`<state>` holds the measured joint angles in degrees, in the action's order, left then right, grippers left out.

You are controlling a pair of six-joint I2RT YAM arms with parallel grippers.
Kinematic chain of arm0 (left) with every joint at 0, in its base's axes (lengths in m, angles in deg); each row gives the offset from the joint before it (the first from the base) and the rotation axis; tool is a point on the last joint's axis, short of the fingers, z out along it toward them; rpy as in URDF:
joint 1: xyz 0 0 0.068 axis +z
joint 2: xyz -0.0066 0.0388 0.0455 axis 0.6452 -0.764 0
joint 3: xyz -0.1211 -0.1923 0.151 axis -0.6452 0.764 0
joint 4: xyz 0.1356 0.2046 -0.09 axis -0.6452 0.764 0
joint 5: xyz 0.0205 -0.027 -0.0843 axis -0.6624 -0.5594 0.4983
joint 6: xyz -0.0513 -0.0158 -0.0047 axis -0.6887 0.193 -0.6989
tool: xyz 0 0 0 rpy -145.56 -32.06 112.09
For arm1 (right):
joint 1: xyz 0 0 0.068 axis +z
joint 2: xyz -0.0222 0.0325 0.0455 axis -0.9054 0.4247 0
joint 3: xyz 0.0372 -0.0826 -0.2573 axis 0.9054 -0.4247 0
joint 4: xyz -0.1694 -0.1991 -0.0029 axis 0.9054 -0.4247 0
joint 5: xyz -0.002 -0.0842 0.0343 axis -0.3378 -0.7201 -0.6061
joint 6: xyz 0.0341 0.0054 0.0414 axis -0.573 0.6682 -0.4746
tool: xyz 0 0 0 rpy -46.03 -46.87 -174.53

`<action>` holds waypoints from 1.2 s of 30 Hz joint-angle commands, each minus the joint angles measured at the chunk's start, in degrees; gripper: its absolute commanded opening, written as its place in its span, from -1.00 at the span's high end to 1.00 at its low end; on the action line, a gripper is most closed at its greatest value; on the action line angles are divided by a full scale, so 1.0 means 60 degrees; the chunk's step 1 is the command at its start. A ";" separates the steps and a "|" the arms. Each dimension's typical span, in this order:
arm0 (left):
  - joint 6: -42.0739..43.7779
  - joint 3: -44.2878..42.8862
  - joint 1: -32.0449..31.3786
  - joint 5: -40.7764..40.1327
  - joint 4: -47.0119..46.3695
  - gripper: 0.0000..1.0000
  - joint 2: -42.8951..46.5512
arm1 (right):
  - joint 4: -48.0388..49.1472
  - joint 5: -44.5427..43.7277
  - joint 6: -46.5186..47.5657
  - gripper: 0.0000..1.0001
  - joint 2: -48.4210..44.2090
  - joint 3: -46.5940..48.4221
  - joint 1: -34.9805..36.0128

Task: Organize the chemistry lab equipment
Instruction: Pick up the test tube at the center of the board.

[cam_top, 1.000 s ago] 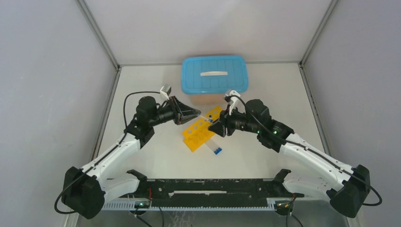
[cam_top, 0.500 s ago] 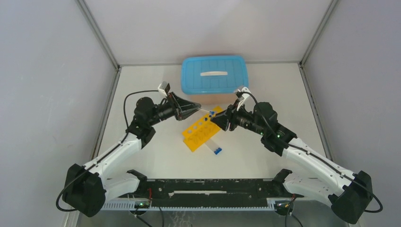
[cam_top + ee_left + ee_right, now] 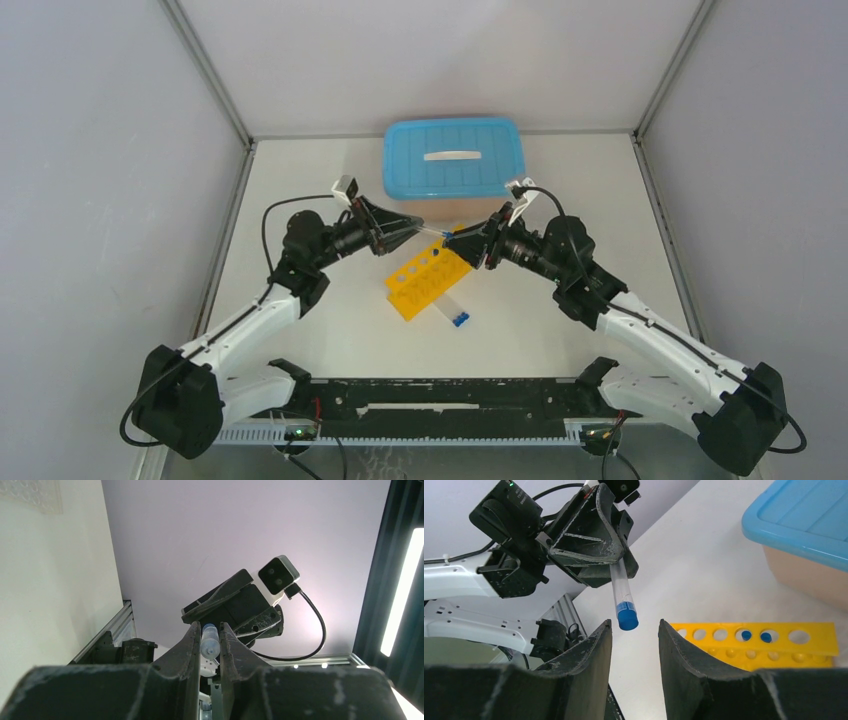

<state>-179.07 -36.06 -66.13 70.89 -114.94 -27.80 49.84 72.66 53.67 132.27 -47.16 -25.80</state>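
My left gripper (image 3: 418, 228) is shut on a clear blue-capped tube (image 3: 622, 598), held in the air above the yellow rack (image 3: 430, 271); the tube also shows between its fingers in the left wrist view (image 3: 210, 641). The tube's blue cap points at my right gripper (image 3: 462, 240), which is open, its fingers (image 3: 594, 645) either side of the cap without touching it. The rack (image 3: 774, 640) holds two blue-capped tubes (image 3: 756, 636). A wide clear piece with a blue end lies on the table by the rack's near end. The clear tray is partly in view in the left wrist view and the black wire ring is out of view.
A box with a blue lid (image 3: 454, 158) stands at the back behind the rack. Grey walls close the table on both sides. A black rail (image 3: 440, 395) runs along the near edge.
My right gripper rose and moved back, now facing the left gripper with open jaws around the tube's cap. The left gripper lifted slightly with the tube.
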 commanded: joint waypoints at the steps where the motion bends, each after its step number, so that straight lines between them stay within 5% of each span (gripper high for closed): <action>1: -0.0422 0.0302 0.0063 -0.0124 -0.1010 0.77 0.0007 | 0.0780 0.0218 -0.0360 0.08 -0.0142 -0.0066 -0.0088; 36: -0.0810 0.0307 0.0063 0.0014 -0.1784 0.77 -0.0438 | 0.1901 0.0936 -0.1048 0.22 0.0448 -0.0074 -0.0385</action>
<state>-183.53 -34.23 -66.13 70.89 -122.43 -30.43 57.38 77.73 47.96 134.96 -47.86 -27.77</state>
